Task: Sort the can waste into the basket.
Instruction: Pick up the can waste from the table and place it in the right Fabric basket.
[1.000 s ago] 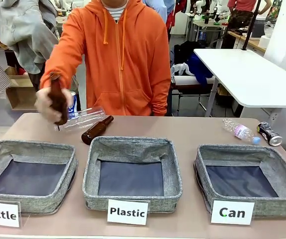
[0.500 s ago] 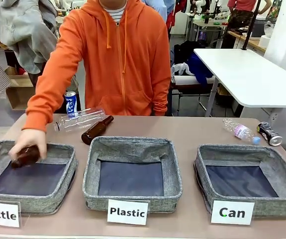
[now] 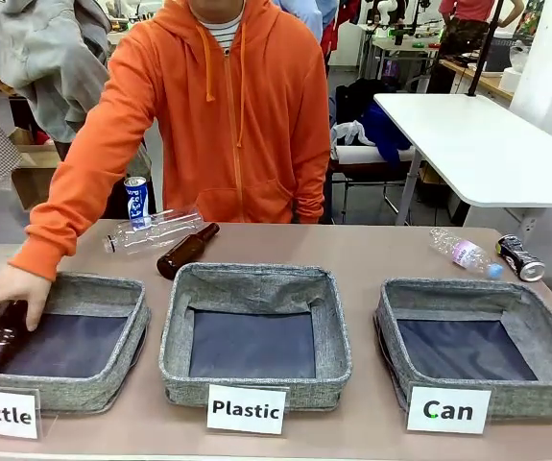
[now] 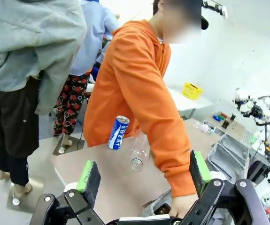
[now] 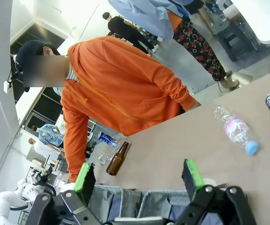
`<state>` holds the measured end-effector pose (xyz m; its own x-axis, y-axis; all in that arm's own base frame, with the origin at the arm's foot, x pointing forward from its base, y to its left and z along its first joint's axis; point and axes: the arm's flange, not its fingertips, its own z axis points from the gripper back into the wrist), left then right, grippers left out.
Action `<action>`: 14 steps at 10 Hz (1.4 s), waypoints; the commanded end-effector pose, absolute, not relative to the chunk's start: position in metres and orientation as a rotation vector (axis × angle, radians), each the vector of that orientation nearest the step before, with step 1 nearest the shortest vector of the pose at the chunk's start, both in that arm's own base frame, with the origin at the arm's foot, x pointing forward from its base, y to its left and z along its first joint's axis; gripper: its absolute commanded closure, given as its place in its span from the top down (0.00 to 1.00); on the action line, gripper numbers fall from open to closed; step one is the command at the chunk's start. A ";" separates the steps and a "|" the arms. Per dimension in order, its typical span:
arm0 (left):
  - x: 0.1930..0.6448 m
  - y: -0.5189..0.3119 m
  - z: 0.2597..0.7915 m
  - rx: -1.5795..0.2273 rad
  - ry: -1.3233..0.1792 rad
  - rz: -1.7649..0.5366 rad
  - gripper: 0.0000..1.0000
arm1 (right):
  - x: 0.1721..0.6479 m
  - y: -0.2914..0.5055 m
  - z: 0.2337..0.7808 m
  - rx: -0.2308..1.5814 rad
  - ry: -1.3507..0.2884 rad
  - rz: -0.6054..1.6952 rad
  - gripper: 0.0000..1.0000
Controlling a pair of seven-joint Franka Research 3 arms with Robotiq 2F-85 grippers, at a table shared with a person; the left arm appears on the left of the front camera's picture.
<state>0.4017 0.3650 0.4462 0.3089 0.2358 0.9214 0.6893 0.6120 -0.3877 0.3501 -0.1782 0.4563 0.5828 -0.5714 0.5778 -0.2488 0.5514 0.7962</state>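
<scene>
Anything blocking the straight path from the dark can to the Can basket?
Nothing visible does. The dark can lies on its side just beyond the far rim of the Can basket, with nothing lying between them. The small clear bottle lies beside the can, toward the table's middle, off that path.

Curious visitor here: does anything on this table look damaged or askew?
The dark metal drink can at the far right lies on its side and looks crumpled, beside a clear plastic bottle also lying down. The blue and white can stands upright.
</scene>
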 end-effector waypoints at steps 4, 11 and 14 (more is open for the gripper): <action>0.381 0.375 0.461 -0.874 -1.269 -0.409 1.00 | 0.350 -0.178 0.458 1.006 -0.954 -0.243 1.00; 0.388 0.370 0.449 -0.921 -1.356 -0.409 1.00 | 0.350 -0.178 0.458 1.006 -0.954 -0.243 1.00; 0.493 0.265 0.488 -0.674 -1.042 -0.619 1.00 | 0.350 -0.178 0.458 1.006 -0.954 -0.243 1.00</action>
<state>0.4749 0.2949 0.4831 0.3017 -0.0076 0.9534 0.7259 0.6501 -0.2245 0.3501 -0.1781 0.4562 0.5830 -0.5713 0.5776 -0.2489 0.5512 0.7964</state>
